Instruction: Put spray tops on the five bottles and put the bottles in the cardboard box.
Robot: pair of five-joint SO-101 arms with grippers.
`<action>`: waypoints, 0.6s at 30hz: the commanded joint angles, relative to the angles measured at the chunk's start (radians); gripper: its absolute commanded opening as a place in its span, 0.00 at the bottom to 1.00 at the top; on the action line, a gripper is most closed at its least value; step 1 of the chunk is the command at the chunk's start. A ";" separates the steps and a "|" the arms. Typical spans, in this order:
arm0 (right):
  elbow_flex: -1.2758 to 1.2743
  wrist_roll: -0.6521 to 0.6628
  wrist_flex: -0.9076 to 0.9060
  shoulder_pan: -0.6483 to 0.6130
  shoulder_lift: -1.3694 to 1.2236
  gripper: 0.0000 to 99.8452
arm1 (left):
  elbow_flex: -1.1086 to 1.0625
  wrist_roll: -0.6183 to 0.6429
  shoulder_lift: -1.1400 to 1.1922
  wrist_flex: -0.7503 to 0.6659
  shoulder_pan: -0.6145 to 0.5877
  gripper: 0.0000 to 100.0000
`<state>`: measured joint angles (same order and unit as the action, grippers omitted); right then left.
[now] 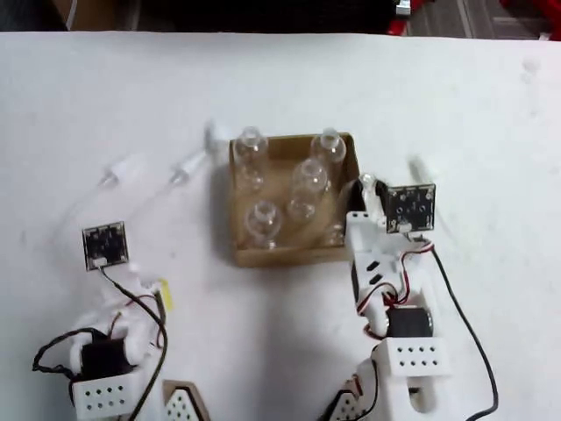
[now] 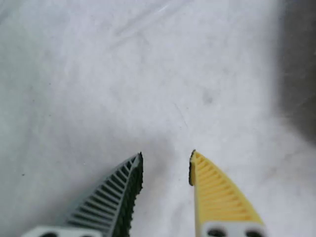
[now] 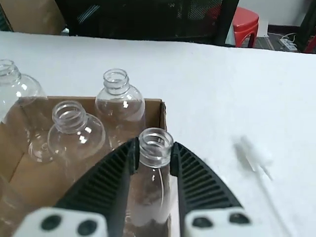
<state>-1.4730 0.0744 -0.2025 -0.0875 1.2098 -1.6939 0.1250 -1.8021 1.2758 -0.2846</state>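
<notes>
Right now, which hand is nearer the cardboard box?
Right. The right hand grips a bottle at the box's right side; the left hand hangs over the table, well off to its left.

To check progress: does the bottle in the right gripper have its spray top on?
Off: the bottle in the right gripper shows a bare, open neck.

No word, number or sign can be read — neither on the bottles (image 1: 263, 219) nor the cardboard box (image 1: 280, 256).

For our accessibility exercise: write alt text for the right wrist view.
The right gripper clamps a capless bottle by the neck at the edge of a cardboard box holding other bottles. A spray top lies on the table.
</notes>
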 commanded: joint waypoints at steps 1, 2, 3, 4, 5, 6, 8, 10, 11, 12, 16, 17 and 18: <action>0.064 0.092 -0.082 -0.024 0.013 0.02 | 0.000 0.014 -0.005 0.006 -0.008 0.15; 0.064 0.106 -0.088 -0.036 0.013 0.02 | 0.000 0.014 -0.005 0.006 -0.008 0.15; 0.064 0.115 -0.093 -0.047 0.013 0.02 | 0.000 0.014 -0.005 0.006 -0.008 0.15; 0.064 0.118 -0.101 -0.054 0.013 0.02 | 0.000 0.014 -0.005 0.006 -0.008 0.15; 0.064 0.120 -0.107 -0.059 0.013 0.02 | 0.000 0.014 -0.005 0.006 -0.008 0.15; 0.064 0.124 -0.113 -0.064 0.013 0.02 | 0.000 0.014 -0.005 0.006 -0.008 0.15; 0.066 0.137 -0.117 -0.064 0.013 0.02 | 0.000 0.014 -0.005 0.006 -0.008 0.15; 0.066 0.138 -0.117 -0.064 0.013 0.02 | 0.000 0.014 -0.005 0.006 -0.008 0.15; 0.066 0.138 -0.117 -0.064 0.013 0.02 | 0.000 0.014 -0.005 0.006 -0.008 0.15; 0.066 0.138 -0.117 -0.064 0.013 0.02 | 0.000 0.014 -0.005 0.006 -0.008 0.15; 0.066 0.140 -0.117 -0.064 0.013 0.02 | 0.000 0.014 -0.005 0.006 -0.008 0.15; 0.066 0.140 -0.117 -0.064 0.013 0.02 | 0.000 0.014 -0.005 0.006 -0.008 0.15; 0.066 0.140 -0.117 -0.064 0.013 0.02 | 0.000 0.014 -0.005 0.006 -0.008 0.15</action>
<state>-1.4438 0.1987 -0.3130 -0.1442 1.2298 -1.6939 0.1250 -1.8021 1.2758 -0.2846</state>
